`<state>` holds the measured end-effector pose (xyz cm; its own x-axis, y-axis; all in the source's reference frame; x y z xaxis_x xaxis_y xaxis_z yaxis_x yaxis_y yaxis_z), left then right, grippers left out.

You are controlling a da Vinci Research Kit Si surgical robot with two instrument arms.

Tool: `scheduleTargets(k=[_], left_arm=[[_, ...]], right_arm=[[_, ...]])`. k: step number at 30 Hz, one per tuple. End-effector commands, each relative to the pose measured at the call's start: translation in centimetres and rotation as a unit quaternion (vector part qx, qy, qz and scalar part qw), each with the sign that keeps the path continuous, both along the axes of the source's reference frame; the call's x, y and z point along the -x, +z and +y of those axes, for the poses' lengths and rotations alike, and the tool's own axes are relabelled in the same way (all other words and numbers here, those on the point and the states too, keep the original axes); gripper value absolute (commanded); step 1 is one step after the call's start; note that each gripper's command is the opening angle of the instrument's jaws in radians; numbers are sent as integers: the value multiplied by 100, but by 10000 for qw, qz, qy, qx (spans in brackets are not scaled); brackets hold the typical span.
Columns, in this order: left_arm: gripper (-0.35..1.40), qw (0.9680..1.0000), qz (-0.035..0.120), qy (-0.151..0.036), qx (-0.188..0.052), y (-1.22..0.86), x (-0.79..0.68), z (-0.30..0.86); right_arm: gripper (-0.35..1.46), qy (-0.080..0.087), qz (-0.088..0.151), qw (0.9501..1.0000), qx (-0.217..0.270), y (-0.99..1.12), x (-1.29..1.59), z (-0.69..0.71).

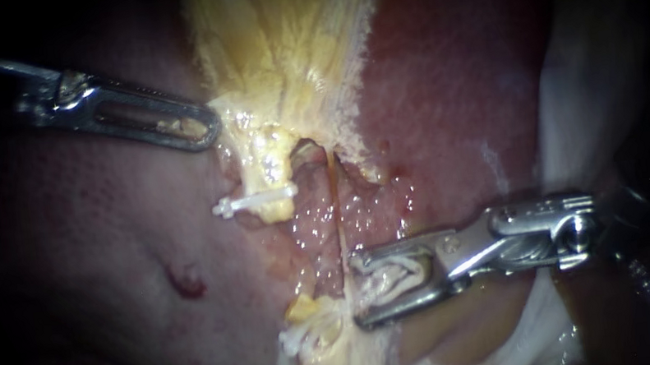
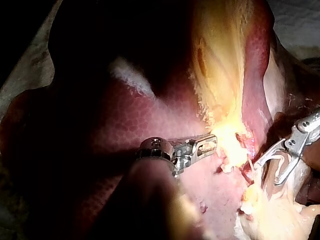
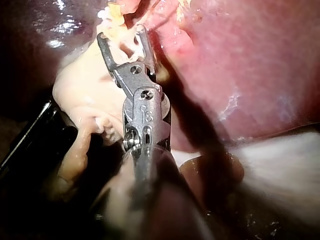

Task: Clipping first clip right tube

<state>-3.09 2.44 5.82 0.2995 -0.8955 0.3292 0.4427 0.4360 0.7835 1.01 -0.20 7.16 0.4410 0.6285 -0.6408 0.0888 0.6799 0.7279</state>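
Note:
The pale yellow gallbladder (image 1: 282, 38) hangs down over the red liver (image 1: 445, 85). My left instrument (image 1: 207, 131) comes in from the upper left, its slotted jaws shut on the gallbladder's edge; the left wrist view shows the left instrument (image 2: 212, 141) at the same yellow edge. A white clip (image 1: 254, 202) lies across the left tube (image 1: 270, 177). The right tube (image 1: 317, 208) runs down beside it. My right instrument (image 1: 357, 289) holds a second white clip (image 1: 383, 281) in its wide-spread jaws, tips just right of that tube's lower part. The right wrist view shows the right instrument (image 3: 121, 34) at yellow tissue.
White gauze (image 1: 571, 94) lies along the right side, behind the right instrument's shaft. A small dark red spot (image 1: 186, 282) marks the liver at lower left. Yellow fatty tissue (image 1: 323, 332) bunches below the tubes.

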Motion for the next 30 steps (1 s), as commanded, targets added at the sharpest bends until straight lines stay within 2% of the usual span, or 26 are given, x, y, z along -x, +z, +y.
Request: scheduleTargets(k=[1,13,30], left_arm=[[-35,10000,1,0,-1,0,0,0],[-35,10000,1,0,-1,0,0,0],[-35,10000,1,0,-1,0,0,0]], right_arm=[[45,11,1,10000,3,0,2,1],[46,48,-13,10000,11,4,13,9],[49,81,-14,9999,66,21,-2,11]])
